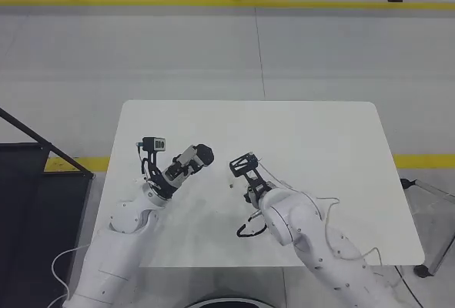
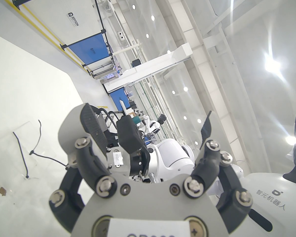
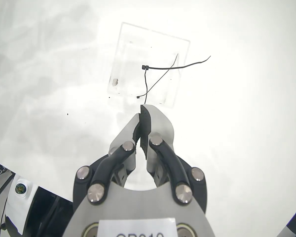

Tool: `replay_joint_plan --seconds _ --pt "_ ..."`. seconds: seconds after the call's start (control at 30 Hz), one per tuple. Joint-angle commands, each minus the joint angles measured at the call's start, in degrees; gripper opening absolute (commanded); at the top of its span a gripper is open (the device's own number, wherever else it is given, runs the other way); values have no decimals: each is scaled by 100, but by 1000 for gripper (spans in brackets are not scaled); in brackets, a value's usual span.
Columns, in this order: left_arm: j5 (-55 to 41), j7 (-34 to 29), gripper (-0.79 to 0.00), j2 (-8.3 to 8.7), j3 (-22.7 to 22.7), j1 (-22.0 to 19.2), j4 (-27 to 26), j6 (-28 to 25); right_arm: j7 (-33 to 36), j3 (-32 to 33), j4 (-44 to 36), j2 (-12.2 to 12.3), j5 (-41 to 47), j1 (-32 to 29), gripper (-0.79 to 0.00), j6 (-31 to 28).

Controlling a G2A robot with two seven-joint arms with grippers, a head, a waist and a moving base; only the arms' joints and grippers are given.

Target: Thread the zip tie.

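Observation:
A thin black zip tie lies on a clear plastic plate [image 3: 150, 38] on the white table [image 1: 327, 154]. Two more zip ties are joined at their heads in the air above the plate, and two strands leave the join. One strand runs out past the plate's edge; the other runs to my right gripper [image 3: 141, 108], which is shut on its end well above the table. The zip tie [image 3: 160, 77] on the plate lies loose below the joined ones. My left gripper [image 2: 148, 114] is open and empty, raised off the table beside the right arm [image 1: 289, 219].
A small brown chip [image 3: 114, 82] sits on the plate near one corner. The table's rounded edge [image 3: 27, 164] runs close behind my right gripper. A dark panel with a black frame [image 1: 11, 200] stands left of the table.

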Motion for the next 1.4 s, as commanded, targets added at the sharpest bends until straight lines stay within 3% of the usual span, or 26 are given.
replay_joint_plan --seconds 0.0,0.4,0.43,0.53,0.9,1.07,1.23,1.27,1.37 --pt "0 0 0 0 0 0 0 0 37 -55 56 -31 -15 39 -785 6" --pt "0 0 0 0 0 0 0 0 19 -98 203 -146 -45 13 -785 -105" --pt "0 0 0 0 0 0 0 0 19 -92 204 -153 -53 5 -739 -111" --pt "0 0 0 0 0 0 0 0 9 -78 199 -171 -85 -22 -699 -137" --pt "0 0 0 0 0 0 0 0 -45 11 187 -229 -165 -109 -699 -271" --pt "0 0 0 0 0 0 0 0 -110 65 134 -248 -214 -164 -631 -345" --pt "0 0 0 0 0 0 0 0 -181 110 92 -268 -265 -220 -613 -391" --pt "0 0 0 0 0 0 0 0 -217 123 74 -272 -278 -239 -603 -384" --pt "0 0 0 0 0 0 0 0 -291 179 -30 -283 -301 -293 -409 -345"
